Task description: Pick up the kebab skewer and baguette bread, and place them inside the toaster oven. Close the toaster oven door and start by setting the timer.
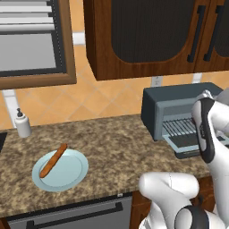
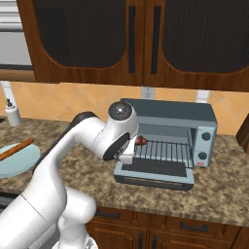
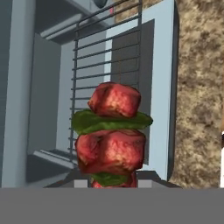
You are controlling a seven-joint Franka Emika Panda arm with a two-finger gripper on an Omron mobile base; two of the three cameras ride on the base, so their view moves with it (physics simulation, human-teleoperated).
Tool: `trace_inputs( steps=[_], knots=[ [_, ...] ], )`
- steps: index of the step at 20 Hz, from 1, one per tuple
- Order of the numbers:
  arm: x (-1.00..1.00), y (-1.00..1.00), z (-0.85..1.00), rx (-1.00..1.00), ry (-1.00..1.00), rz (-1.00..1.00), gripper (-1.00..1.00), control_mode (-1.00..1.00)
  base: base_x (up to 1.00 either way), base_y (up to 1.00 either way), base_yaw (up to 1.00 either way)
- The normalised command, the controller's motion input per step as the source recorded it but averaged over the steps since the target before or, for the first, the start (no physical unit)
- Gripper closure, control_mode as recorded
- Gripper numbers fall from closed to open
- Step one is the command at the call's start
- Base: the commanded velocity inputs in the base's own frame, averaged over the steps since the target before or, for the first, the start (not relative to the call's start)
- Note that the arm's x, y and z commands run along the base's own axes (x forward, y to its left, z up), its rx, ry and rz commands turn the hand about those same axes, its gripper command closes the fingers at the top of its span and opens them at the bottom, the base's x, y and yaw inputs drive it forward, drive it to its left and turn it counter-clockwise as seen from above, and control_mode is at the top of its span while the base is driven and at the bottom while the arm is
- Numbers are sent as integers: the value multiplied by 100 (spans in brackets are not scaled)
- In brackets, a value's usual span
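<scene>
A: The kebab skewer (image 3: 113, 133) was seen clamped in the gripper (image 3: 113, 186), its jaws drawn in tight on the lower end. Red-brown meat chunks and green slices were stacked straight out from the hand, dead centre in the hand view.

B: And where was the hand placed against the toaster oven (image 2: 168, 130)?

A: Right at the mouth. In the right base view the gripper (image 2: 132, 154) was held at the left side of the opening, over the lowered toaster oven door (image 2: 154, 174), and a red bit of the kebab skewer (image 2: 141, 141) was glimpsed at the left end of the wire rack (image 2: 163, 153). In the hand view the rack bars were spread out behind the meat. Whether the skewer was touching the rack could not be told.

B: The door was fully down, then?

A: Dropped flat toward the counter (image 2: 219, 187), yes, dark glass facing up. From the left base view the toaster oven (image 1: 172, 107) was seen open too, partly covered by the arm.

B: And the baguette bread?

A: The baguette bread (image 1: 53, 160) was left well apart from the hand, far over to the left, laid diagonally on the pale blue plate (image 1: 71, 174) with its upper end sticking out past the rim. In the right base view, too, it was caught at the left edge.

B: Anything near that plate?

A: A white soap dispenser (image 1: 21, 123) was stood behind it, by the wall.
</scene>
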Motion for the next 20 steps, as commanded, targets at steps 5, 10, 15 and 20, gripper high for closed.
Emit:
trace_inputs(
  steps=[5,10,15,20],
  knots=[
    [26,-3,-31,0,0,0,100,-100,0,0,0],
    [40,0,0,0,0,0,100,-100,0,0,0],
    [32,-9,-9,0,0,0,100,-100,0,0,0],
    [26,-11,-25,0,0,2,100,-100,0,0,0]
  ],
)
